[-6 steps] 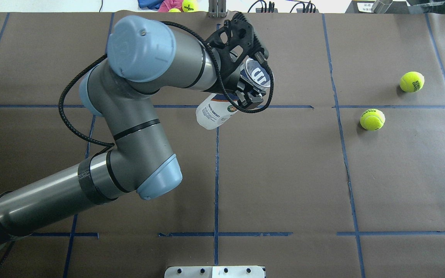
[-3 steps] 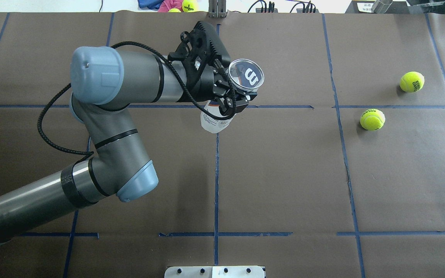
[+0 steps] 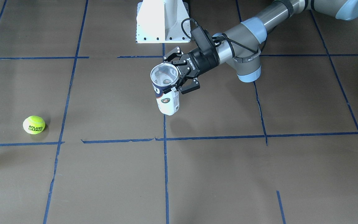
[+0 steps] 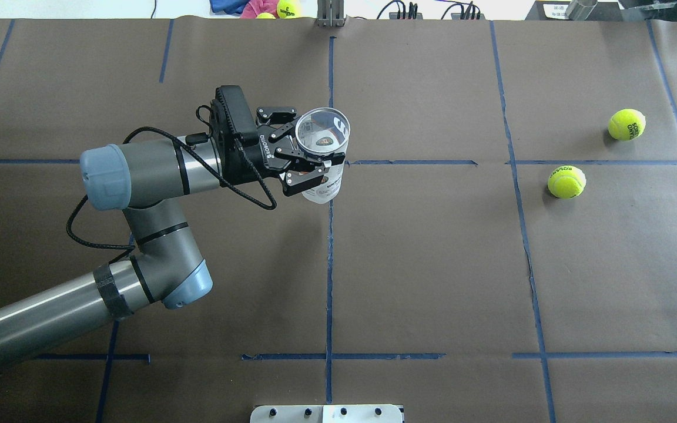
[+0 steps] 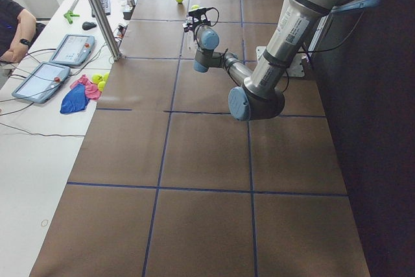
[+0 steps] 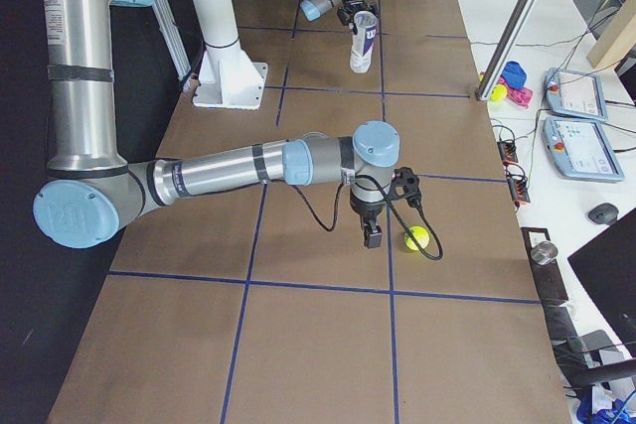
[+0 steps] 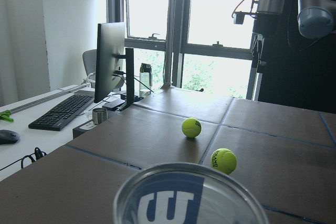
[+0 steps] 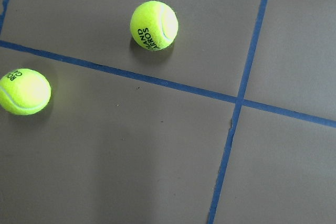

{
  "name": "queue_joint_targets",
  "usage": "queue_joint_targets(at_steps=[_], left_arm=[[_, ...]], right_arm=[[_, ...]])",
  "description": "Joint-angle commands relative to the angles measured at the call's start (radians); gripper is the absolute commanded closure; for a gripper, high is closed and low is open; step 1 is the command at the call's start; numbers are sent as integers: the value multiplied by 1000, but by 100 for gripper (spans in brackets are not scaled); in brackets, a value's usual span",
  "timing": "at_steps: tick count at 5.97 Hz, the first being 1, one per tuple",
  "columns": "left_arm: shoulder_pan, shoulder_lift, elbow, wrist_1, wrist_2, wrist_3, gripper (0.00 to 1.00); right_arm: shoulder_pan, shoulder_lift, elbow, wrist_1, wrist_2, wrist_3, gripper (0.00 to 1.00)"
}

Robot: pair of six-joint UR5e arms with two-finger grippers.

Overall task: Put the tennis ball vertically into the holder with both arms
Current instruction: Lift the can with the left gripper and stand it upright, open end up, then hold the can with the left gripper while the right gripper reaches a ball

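The holder [image 4: 328,185], a white and navy ball can with a silvery rim, is held off the table near the centre line, roughly upright with its open mouth up. My left gripper [image 4: 308,148] is shut on the holder just below the rim; it also shows in the front view [image 3: 179,73], gripping the holder [image 3: 166,99]. Two tennis balls [image 4: 566,182] [image 4: 626,124] lie on the table at the right. My right gripper [image 6: 373,235] hangs above them; I cannot tell if it is open or shut. The right wrist view looks down on both balls [image 8: 154,25] [image 8: 23,91].
The white pedestal base [image 3: 162,21] stands at the robot's edge of the table. A metal post [image 4: 329,14], cables, cloth and spare balls [image 4: 288,7] lie along the far edge. Tablets and an operator [image 5: 16,30] are beside the table.
My left arm has drawn back to the left. The holder has swung from tilted to roughly upright, and its mouth has moved left over the centre line.
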Motion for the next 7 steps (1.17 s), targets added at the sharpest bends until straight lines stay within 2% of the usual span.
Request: queue_joint_targets(at_steps=[1, 2, 3, 4, 7], left_arm=[[54, 14, 45, -57, 55, 1, 28], [68, 16, 53, -69, 71, 1, 27], [97, 23, 108, -152, 112, 1, 27], [108, 22, 128, -172, 133, 1, 25], [108, 20, 126, -170, 155, 3, 10]], right_arm=[[0, 0, 1, 0, 0, 1, 0], [0, 0, 1, 0, 0, 1, 0], [0, 0, -1, 0, 0, 1, 0], [0, 0, 1, 0, 0, 1, 0], [0, 0, 1, 0, 0, 1, 0]])
